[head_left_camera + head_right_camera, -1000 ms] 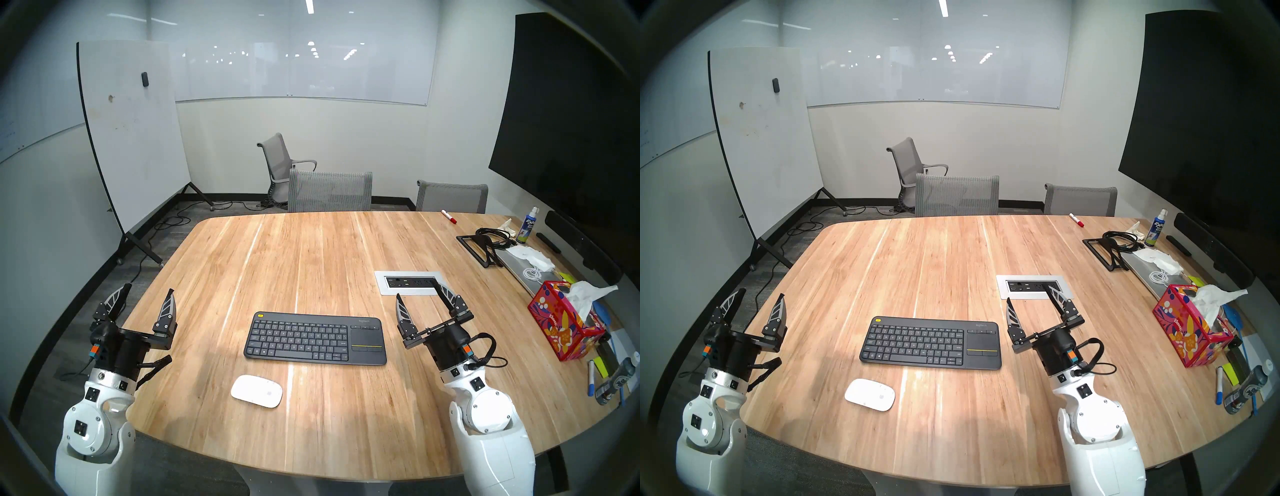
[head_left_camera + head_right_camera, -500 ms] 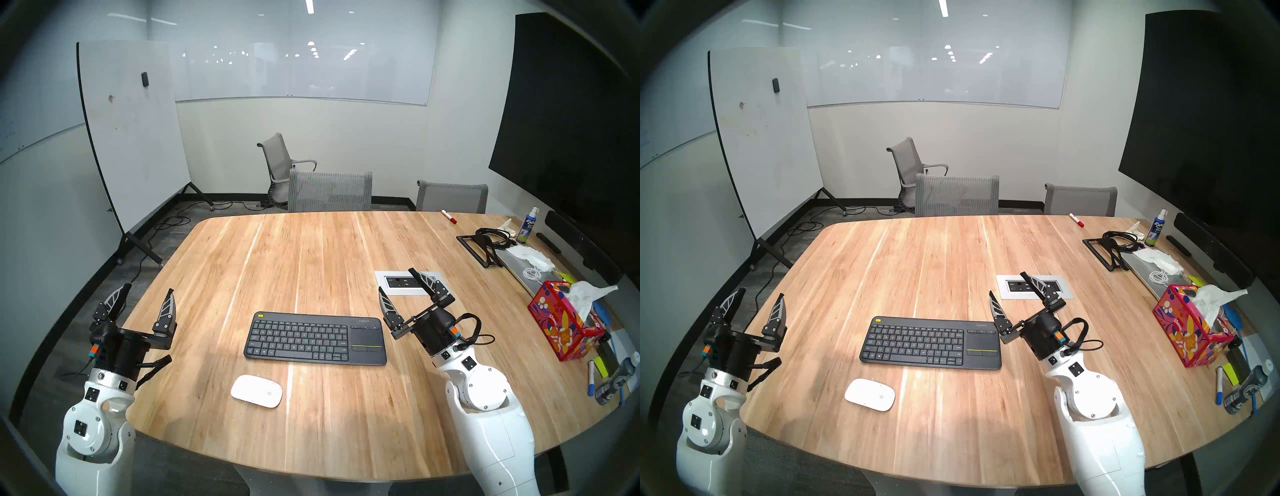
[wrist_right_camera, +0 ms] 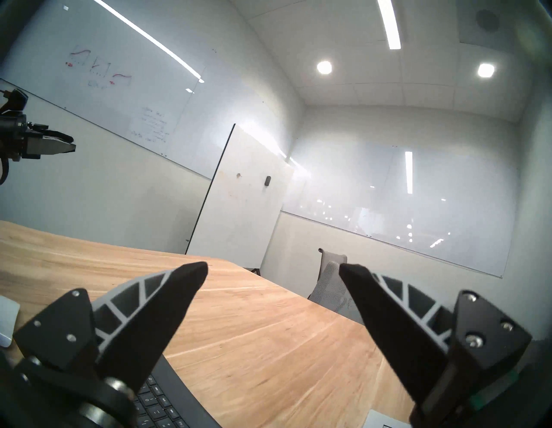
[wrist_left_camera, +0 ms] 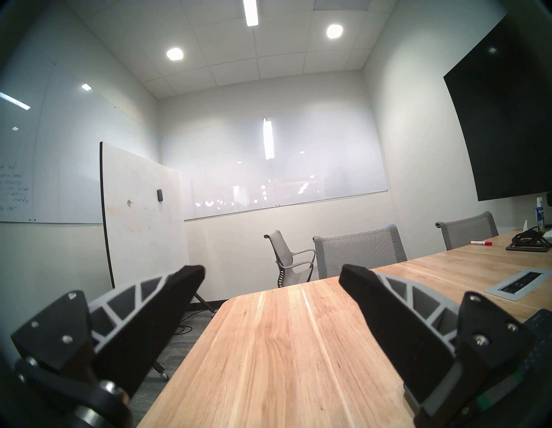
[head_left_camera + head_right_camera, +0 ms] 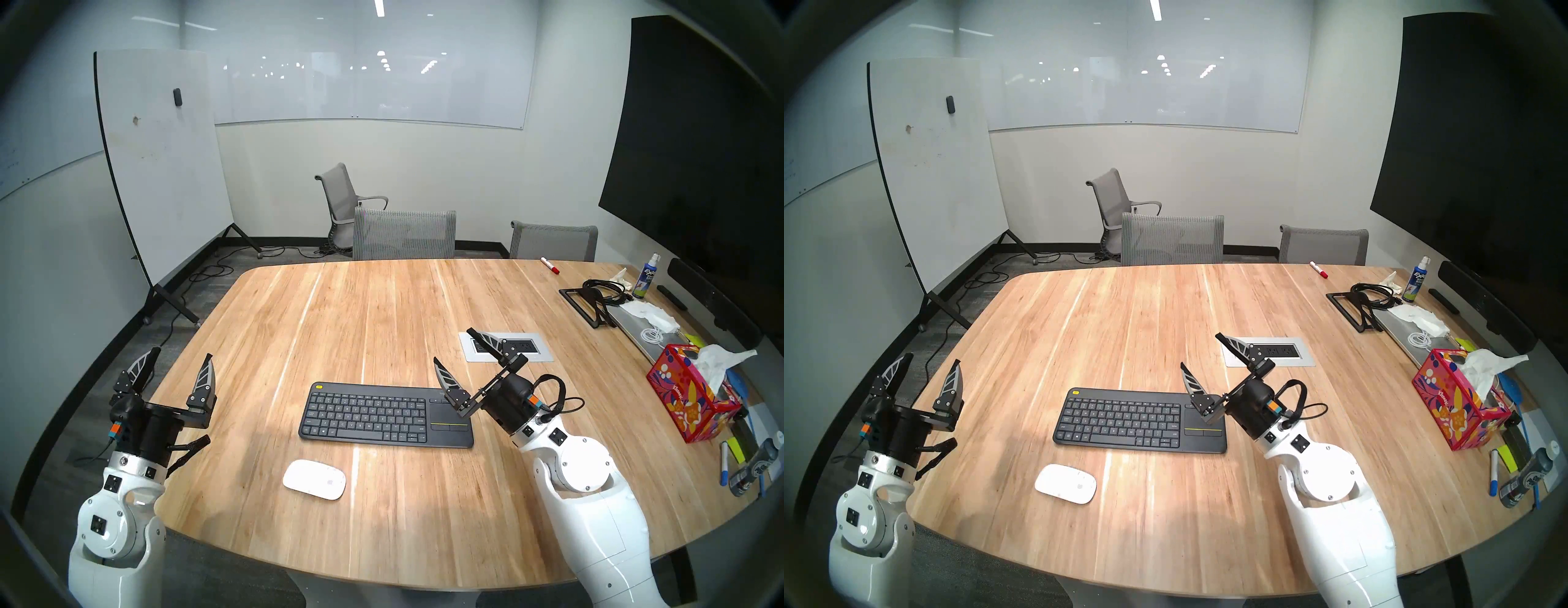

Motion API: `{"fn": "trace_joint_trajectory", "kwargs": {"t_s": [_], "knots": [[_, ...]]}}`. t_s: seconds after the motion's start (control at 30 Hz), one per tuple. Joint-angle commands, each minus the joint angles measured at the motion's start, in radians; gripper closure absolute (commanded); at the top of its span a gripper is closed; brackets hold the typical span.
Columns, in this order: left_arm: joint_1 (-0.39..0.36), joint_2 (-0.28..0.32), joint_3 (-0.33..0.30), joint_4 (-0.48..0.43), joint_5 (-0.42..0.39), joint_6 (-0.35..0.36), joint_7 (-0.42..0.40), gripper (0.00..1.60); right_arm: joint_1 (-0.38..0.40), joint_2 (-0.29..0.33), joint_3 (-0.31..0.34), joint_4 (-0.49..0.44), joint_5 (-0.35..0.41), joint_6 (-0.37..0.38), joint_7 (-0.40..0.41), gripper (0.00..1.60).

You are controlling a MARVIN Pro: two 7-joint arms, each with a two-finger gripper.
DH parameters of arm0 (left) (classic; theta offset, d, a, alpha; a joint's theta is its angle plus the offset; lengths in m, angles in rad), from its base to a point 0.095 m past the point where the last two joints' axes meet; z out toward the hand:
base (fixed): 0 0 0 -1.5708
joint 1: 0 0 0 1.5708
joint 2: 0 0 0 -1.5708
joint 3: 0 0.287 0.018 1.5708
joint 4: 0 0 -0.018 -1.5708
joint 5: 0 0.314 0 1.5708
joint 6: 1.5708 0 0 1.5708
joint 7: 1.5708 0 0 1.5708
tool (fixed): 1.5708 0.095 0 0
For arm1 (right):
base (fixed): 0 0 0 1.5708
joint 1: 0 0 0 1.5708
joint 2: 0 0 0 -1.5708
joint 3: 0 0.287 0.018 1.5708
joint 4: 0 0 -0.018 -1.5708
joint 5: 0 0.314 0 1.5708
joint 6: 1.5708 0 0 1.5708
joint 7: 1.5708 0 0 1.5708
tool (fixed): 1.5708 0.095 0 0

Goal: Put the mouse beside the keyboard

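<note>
Right gripper (image 5: 452, 344) spread wide and empty above the Logitech keyboard's (image 5: 373, 414) touchpad end, left gripper (image 5: 180, 356) likewise released at the wooden table's (image 5: 382, 305) left edge, white mouse (image 5: 314, 479) lying nearer the robot than the keyboard, apart from it.

The right gripper (image 3: 273, 269) spreads its black fingers (image 3: 167, 302) wide above a wooden tabletop (image 3: 263, 328), empty. A dark keyboard (image 3: 167, 403) corner lies beneath the view's left finger; the white mouse (image 3: 7, 319) peeks in at the left edge.
</note>
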Motion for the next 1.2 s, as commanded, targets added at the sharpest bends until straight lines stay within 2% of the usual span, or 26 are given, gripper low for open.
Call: {"fn": "trace_joint_trajectory", "kwargs": {"t_s": [0.0,0.23,0.37,0.67,0.83,0.97,1.17], "knots": [[0.002,0.0,-0.003,-0.014,0.003,-0.001,0.0,0.0,0.02,-0.012,-0.023,-0.03,-0.01,0.0,0.003,0.0],[0.001,-0.002,-0.004,-0.014,0.004,0.0,-0.002,0.0,0.021,-0.024,-0.05,-0.051,-0.028,0.024,0.004,0.0],[0.0,-0.004,-0.005,-0.013,0.004,0.0,-0.005,0.0,0.045,-0.04,-0.073,-0.049,-0.054,0.035,0.0,0.0],[-0.002,-0.008,-0.007,-0.013,0.005,0.001,-0.008,0.0,0.087,-0.058,-0.092,-0.039,-0.06,0.068,-0.002,0.0],[-0.002,-0.01,-0.008,-0.013,0.006,0.002,-0.01,0.0,0.108,-0.053,-0.098,-0.036,-0.03,0.107,0.021,0.0],[-0.003,-0.012,-0.009,-0.014,0.007,0.003,-0.012,0.0,0.118,-0.029,-0.101,-0.038,0.022,0.164,0.08,0.0],[-0.004,-0.014,-0.009,-0.014,0.008,0.003,-0.014,0.0,0.112,-0.009,-0.105,-0.043,0.052,0.217,0.136,0.0]]}}
